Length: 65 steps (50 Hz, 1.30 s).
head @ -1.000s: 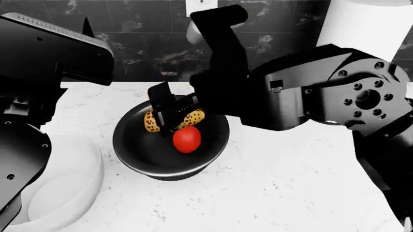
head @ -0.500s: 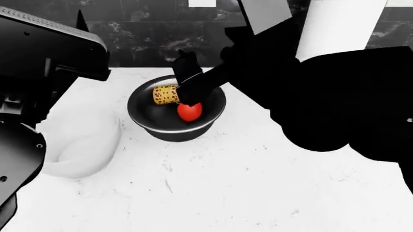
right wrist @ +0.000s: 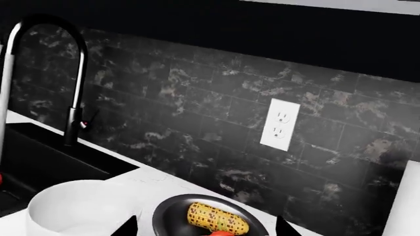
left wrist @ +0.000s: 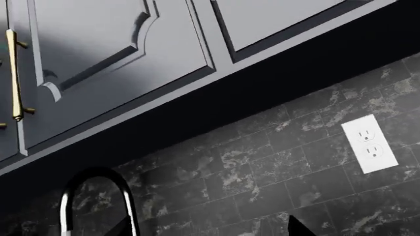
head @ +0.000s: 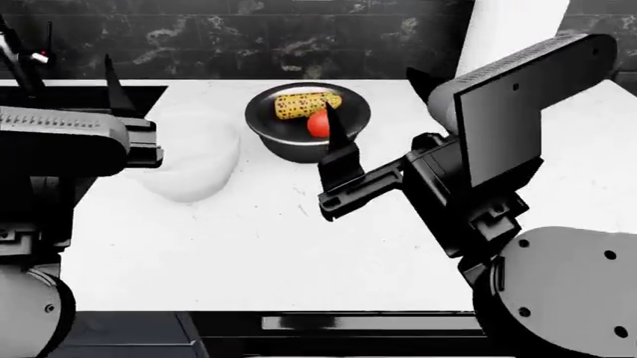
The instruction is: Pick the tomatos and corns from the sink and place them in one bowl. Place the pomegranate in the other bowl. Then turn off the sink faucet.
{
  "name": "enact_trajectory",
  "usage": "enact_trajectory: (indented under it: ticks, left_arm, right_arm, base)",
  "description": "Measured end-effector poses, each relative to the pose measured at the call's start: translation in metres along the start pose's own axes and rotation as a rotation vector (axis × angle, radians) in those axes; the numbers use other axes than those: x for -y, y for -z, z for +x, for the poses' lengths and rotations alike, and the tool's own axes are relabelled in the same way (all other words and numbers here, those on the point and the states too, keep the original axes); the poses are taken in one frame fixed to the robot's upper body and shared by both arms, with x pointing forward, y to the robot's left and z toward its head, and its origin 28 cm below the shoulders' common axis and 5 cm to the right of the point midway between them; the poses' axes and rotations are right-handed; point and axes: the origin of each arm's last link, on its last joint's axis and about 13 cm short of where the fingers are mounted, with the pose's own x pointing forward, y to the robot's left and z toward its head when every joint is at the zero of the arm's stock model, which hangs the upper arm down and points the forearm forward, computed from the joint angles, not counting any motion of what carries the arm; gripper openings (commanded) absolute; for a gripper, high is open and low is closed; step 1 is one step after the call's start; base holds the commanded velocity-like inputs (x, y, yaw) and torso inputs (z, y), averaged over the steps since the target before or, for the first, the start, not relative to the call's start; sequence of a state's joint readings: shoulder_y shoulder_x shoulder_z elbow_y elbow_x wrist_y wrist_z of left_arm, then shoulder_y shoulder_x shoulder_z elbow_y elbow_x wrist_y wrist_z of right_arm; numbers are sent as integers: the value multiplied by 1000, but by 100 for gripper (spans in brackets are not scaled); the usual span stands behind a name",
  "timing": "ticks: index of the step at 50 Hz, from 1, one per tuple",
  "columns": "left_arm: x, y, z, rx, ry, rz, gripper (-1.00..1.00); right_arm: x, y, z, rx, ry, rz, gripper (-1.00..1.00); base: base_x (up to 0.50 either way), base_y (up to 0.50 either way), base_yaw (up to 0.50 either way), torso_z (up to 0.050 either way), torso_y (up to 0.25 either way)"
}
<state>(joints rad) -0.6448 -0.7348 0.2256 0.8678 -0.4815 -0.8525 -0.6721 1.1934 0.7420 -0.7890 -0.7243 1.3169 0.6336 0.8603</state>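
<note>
A black bowl point(head: 283, 142) on the white counter holds a corn cob point(head: 306, 104) and a red tomato point(head: 318, 124). The right wrist view shows this bowl point(right wrist: 169, 210) with the corn point(right wrist: 218, 219); the tomato point(right wrist: 221, 234) barely shows at the frame edge. A white bowl point(head: 194, 153) stands empty to its left, next to the sink point(head: 80, 95). My right gripper point(head: 374, 104) is open and empty, held above the counter just in front of the black bowl. My left gripper point(head: 85, 74) is open and empty, raised beside the faucet point(left wrist: 125, 196). The pomegranate is not clearly in view.
The faucet point(right wrist: 80, 83) arches over the dark sink point(right wrist: 39, 157). A small red shape point(right wrist: 1, 178) shows at the sink's edge of the frame. A white paper towel roll point(head: 508, 37) stands at the back right. A wall outlet point(right wrist: 280, 124) sits on the dark tile backsplash.
My right gripper has pulled up and back out of the black bowl, leaving the corn and tomato in it. The head view has drawn back and now shows more counter.
</note>
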Motion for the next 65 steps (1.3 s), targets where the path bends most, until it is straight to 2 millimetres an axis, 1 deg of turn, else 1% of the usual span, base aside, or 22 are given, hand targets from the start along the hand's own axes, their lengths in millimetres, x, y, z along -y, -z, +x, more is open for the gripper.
enact_trajectory:
  ticks: [9, 16, 24, 46, 65]
  left_arm:
    - [5, 13, -11, 11, -15, -82, 100]
    - [8, 18, -14, 22, -20, -116, 100]
    - [10, 21, -17, 34, -16, -134, 100]
    - [8, 27, -17, 4, -67, -105, 100]
    - [5, 27, -17, 22, -89, -111, 100]
  right_arm:
    - [-1, 22, -13, 66, 45, 16, 100]
    - [-2, 34, -16, 81, 54, 21, 100]
    - [-1, 43, -17, 93, 65, 43, 100]
    - [2, 50, -19, 129, 148, 43, 100]
    - [3, 50, -21, 151, 173, 57, 100]
  base:
    - [-2, 500, 0, 1, 0]
    - [0, 500, 0, 0, 0]
    - [54, 500, 0, 0, 0]
    - [139, 500, 0, 0, 0]
    - [5, 500, 0, 0, 0]
